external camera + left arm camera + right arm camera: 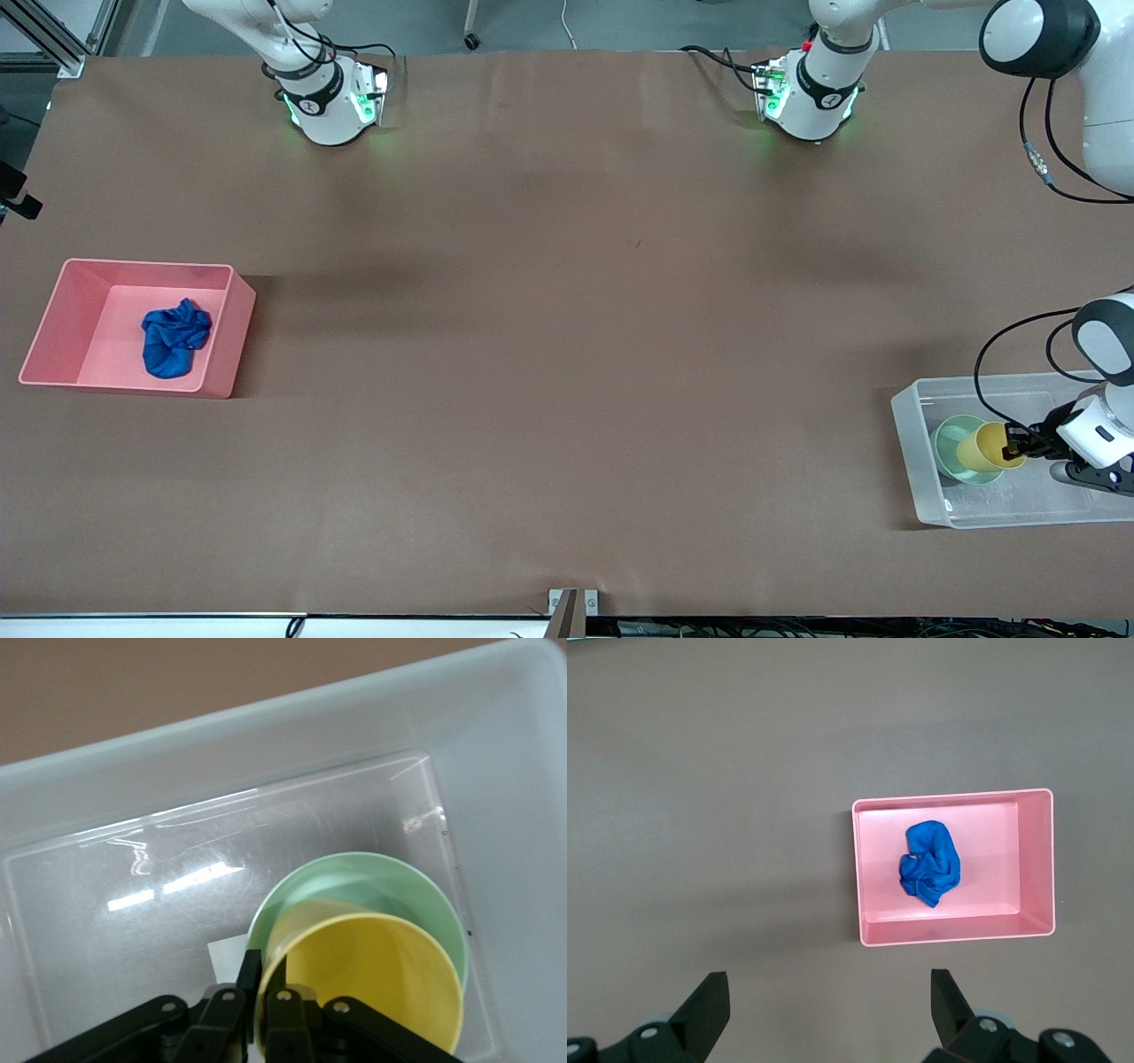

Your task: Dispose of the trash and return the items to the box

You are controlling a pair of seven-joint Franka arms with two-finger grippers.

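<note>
My left gripper [1013,446] is inside the clear box [912,461] at the left arm's end of the table. It is shut on the rim of the yellow cup [982,447], one finger inside and one outside. The cup is tilted in the mint-green bowl [952,443], which stands on the box floor. The left wrist view shows the gripper [266,970], cup [381,983], bowl [372,873], box wall [266,735] and white label [229,957]. The blue wad [175,338] lies in the pink bin [53,319]. My right gripper [827,981] is open and empty, high over the table.
The pink bin stands near the right arm's end of the table; it shows in the right wrist view [1036,859] with the blue wad [929,864] in it. The brown table [567,354] stretches bare between bin and box. A small bracket [573,602] sits at the near edge.
</note>
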